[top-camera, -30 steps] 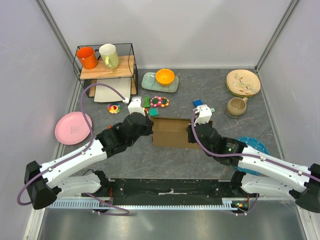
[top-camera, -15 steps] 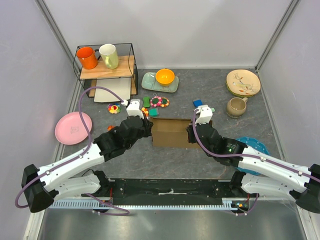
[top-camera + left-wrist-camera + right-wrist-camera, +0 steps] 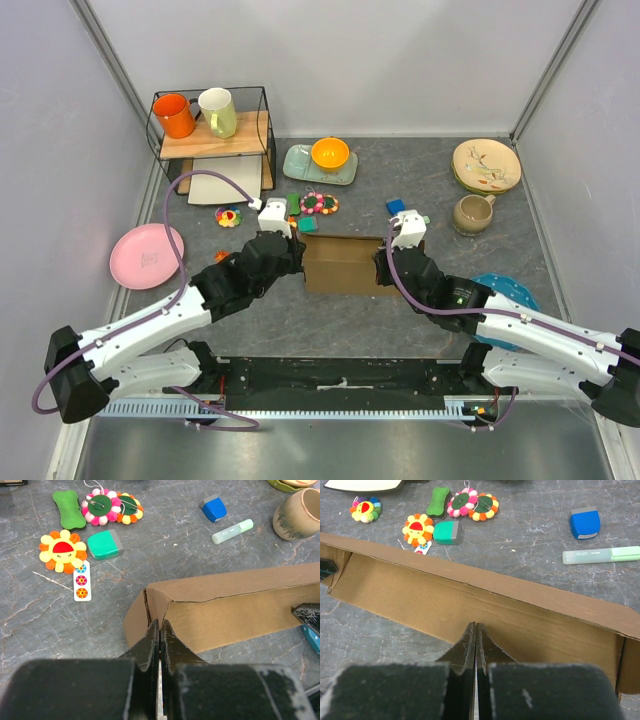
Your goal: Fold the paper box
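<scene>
Paper box, a plain brown corrugated cardboard mailer (image 3: 343, 264), sits on the grey marbled worktop (image 3: 330, 320) between the 2 arms. Its long axis runs left to right and its walls are partly raised. The left hand (image 3: 159, 626) is at its near left corner, fingers pressed together. The right hand (image 3: 475, 628) touches the near edge, fingers likewise together. Whether either nips cardboard cannot be told. Each hand is close to its own side, so the next fold likely needs both.

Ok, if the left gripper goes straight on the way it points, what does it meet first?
The paper box: the left gripper, jaws shut, points at its upright corner fold and looks to be touching it, though the wrist view leaves depth unclear.
</scene>
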`<action>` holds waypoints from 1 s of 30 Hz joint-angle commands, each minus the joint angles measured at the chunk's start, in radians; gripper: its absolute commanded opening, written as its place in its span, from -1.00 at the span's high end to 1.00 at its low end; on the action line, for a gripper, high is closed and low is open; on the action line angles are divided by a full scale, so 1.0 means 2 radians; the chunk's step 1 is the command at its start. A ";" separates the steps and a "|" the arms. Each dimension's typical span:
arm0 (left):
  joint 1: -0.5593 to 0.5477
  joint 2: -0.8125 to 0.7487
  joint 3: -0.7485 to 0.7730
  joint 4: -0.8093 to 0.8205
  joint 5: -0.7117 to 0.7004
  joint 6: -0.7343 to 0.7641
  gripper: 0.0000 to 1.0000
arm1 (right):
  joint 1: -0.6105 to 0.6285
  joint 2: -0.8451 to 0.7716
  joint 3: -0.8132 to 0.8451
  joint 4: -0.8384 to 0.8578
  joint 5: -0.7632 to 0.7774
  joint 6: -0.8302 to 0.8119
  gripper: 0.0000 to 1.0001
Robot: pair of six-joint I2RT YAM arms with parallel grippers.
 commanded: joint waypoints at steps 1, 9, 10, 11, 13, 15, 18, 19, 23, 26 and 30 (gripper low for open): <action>-0.001 0.027 -0.036 -0.057 0.032 0.021 0.96 | 0.000 0.011 -0.023 -0.066 -0.015 0.005 1.00; -0.005 0.017 -0.079 -0.049 0.054 0.014 0.96 | 0.000 0.010 -0.026 -0.066 -0.018 0.007 1.00; -0.006 0.016 -0.081 -0.053 0.053 0.014 0.97 | 0.001 0.009 -0.026 -0.066 -0.019 0.007 1.00; -0.005 0.018 -0.082 -0.061 0.050 0.014 0.97 | 0.000 0.010 -0.026 -0.067 -0.019 0.007 1.00; -0.005 0.024 -0.082 -0.071 0.043 0.013 0.97 | 0.000 0.009 -0.026 -0.067 -0.019 0.007 1.00; -0.005 0.028 -0.081 -0.081 0.045 0.017 0.96 | 0.000 0.009 -0.026 -0.068 -0.020 0.006 1.00; -0.005 0.042 -0.084 -0.093 0.054 0.015 0.97 | 0.000 0.009 -0.026 -0.068 -0.020 0.007 1.00; -0.005 0.045 -0.085 -0.093 0.058 0.015 0.97 | 0.000 0.009 -0.026 -0.068 -0.022 0.007 1.00; -0.005 0.050 -0.092 -0.110 0.066 0.002 0.96 | 0.001 0.008 -0.026 -0.069 -0.023 0.007 1.00; -0.005 0.055 -0.089 -0.126 0.056 -0.008 0.96 | 0.000 0.006 -0.026 -0.070 -0.023 0.007 1.00; -0.005 0.091 -0.072 -0.157 0.048 -0.034 0.96 | 0.000 0.005 -0.026 -0.072 -0.020 0.005 1.00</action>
